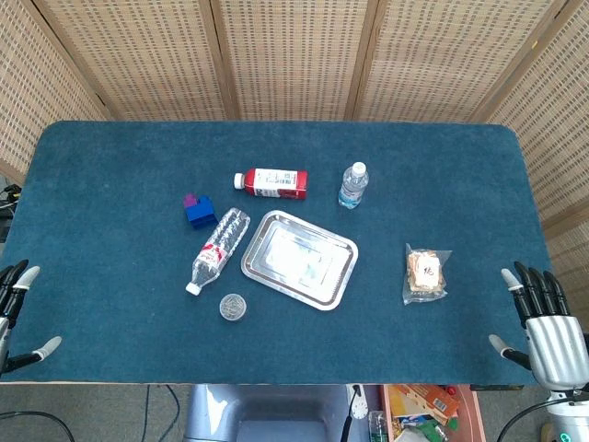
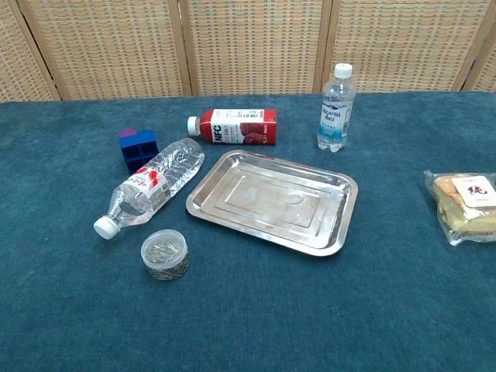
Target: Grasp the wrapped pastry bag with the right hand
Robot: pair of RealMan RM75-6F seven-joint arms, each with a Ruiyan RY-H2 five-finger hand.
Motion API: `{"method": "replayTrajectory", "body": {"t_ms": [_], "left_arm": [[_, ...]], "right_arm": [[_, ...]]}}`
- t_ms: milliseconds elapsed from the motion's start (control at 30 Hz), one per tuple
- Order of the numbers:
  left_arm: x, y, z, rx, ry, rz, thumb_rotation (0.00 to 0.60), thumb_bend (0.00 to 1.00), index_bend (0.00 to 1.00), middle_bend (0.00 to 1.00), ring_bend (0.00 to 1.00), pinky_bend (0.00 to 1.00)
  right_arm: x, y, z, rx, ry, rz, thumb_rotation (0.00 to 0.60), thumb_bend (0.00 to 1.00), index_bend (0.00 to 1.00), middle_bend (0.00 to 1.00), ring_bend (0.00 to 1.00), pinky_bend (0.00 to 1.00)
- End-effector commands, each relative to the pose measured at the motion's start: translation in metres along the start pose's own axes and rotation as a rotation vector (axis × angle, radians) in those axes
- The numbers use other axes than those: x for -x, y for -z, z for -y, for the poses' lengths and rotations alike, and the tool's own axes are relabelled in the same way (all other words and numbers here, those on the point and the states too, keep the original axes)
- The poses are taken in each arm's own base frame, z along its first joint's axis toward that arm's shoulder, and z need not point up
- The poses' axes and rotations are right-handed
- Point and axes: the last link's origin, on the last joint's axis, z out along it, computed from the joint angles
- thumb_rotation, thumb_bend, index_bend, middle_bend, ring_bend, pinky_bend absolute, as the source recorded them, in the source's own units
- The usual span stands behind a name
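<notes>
Progress: nothing done yet; grasp not begun.
Pastry bag [image 1: 426, 274]: lies flat on the bench [image 1: 110, 184], right of the steel tray [image 1: 299, 259], untouched; cut off at the right edge in the chest view.
Right robot hand [image 1: 543, 322]: at the near right corner of the bench, fingers spread, holding nothing, apart from the bag.
Left robot hand [image 1: 14, 308]: at the left edge, fingers apart, empty.
Left to do: reach in toward the bag, close around it, likely from above.

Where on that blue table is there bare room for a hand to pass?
Bare cloth lies between the steel tray and the pastry bag, and between that bag and the right hand. Crowded left of the tray: lying bottle, small jar.
</notes>
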Motion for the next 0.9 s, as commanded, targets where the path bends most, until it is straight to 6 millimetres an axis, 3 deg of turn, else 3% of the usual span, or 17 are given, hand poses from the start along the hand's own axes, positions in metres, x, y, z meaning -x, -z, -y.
{"method": "replayTrajectory", "body": {"t_ms": [33,200,333,467,633,900], "left_arm": [[0.0,0.0,0.0,-0.001,0.0,0.0,0.6,0.0,0.0,0.0,0.0,0.0],[0.0,-0.001,0.001,-0.001,-0.001,0.0,0.6,0.0,0.0,0.0,0.0,0.0],[0.002,-0.003,0.0,-0.003,-0.009,0.001,0.6,0.0,0.0,0.0,0.0,0.0],[0.005,-0.008,0.0,-0.01,-0.018,0.003,0.6,0.0,0.0,0.0,0.0,0.0],[0.009,-0.015,0.001,-0.036,-0.032,0.01,0.6,0.0,0.0,0.0,0.0,0.0],[0.018,-0.024,0.003,-0.065,-0.059,0.042,0.6,0.0,0.0,0.0,0.0,0.0]], "right_arm": [[0.0,0.0,0.0,0.0,0.001,0.002,0.6,0.0,0.0,0.0,0.0,0.0],[0.005,-0.004,0.004,-0.013,0.005,0.026,0.6,0.0,0.0,0.0,0.0,0.0],[0.014,-0.022,0.009,-0.057,0.002,0.098,0.6,0.0,0.0,0.0,0.0,0.0],[0.037,-0.074,0.016,-0.111,0.04,0.223,0.6,0.0,0.0,0.0,0.0,0.0],[0.064,-0.122,0.024,-0.103,0.073,0.352,0.6,0.0,0.0,0.0,0.0,0.0],[0.094,-0.153,0.039,-0.085,0.112,0.463,0.6,0.0,0.0,0.0,0.0,0.0]]}}
